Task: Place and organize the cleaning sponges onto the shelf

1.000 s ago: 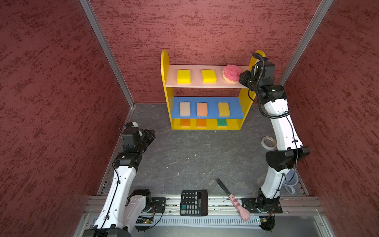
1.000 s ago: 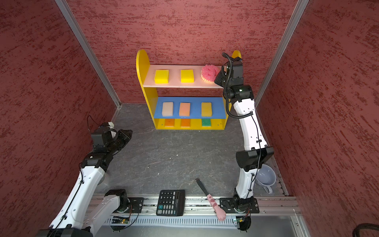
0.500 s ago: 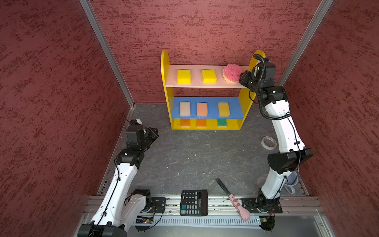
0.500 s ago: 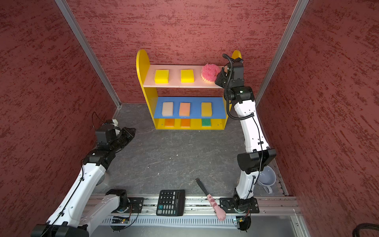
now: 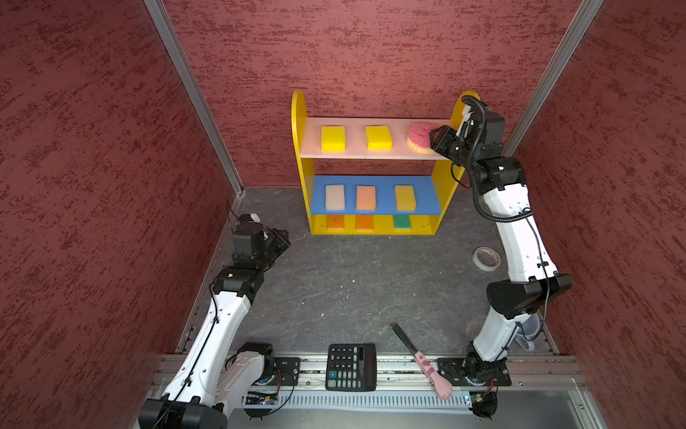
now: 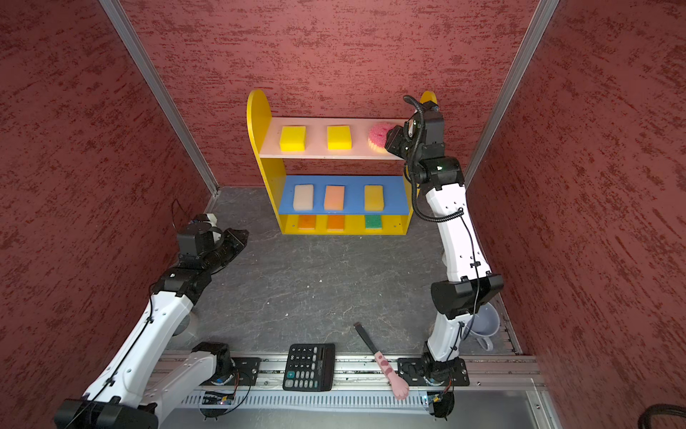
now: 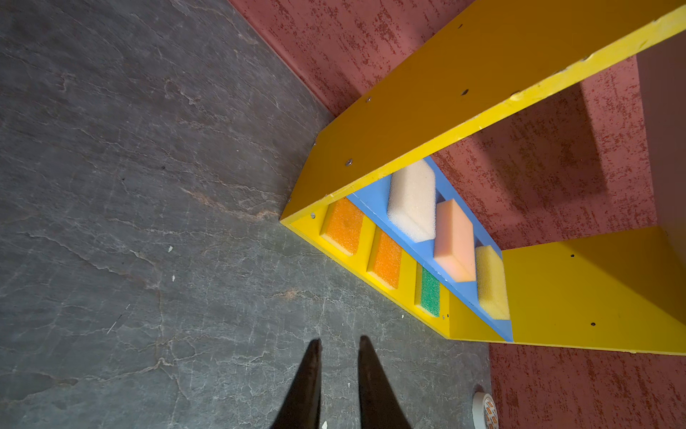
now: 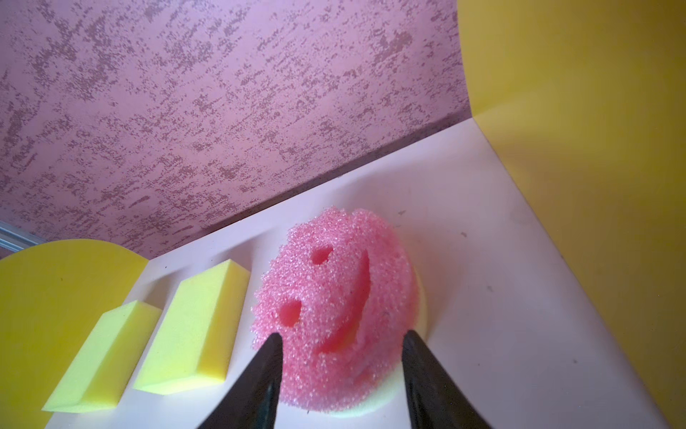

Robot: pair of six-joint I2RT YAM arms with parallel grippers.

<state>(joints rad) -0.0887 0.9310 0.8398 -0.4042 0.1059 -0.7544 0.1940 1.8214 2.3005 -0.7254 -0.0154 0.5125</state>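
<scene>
Top views both show the left gripper point(image 5: 279, 237) farther from the near rail than a second ago, closer to the small three-tier shelf with yellow side panels point(image 5: 299, 122). The right gripper point(image 5: 433, 138) stays at the shelf's right end.

In the right wrist view the right gripper point(image 8: 343, 334) is spread open. Its fingers point(image 8: 267, 371) flank the round pink scalloped foam sponge point(image 8: 334, 289), which rests on the pale pink top board point(image 8: 464, 260), right of two yellow rectangular foam blocks point(image 8: 193, 327). Whether either finger touches the sponge I cannot tell.

In the left wrist view the left gripper point(image 7: 337, 340) shows a narrow gap with nothing in it, above the dark grey table point(image 7: 148, 185).
</scene>
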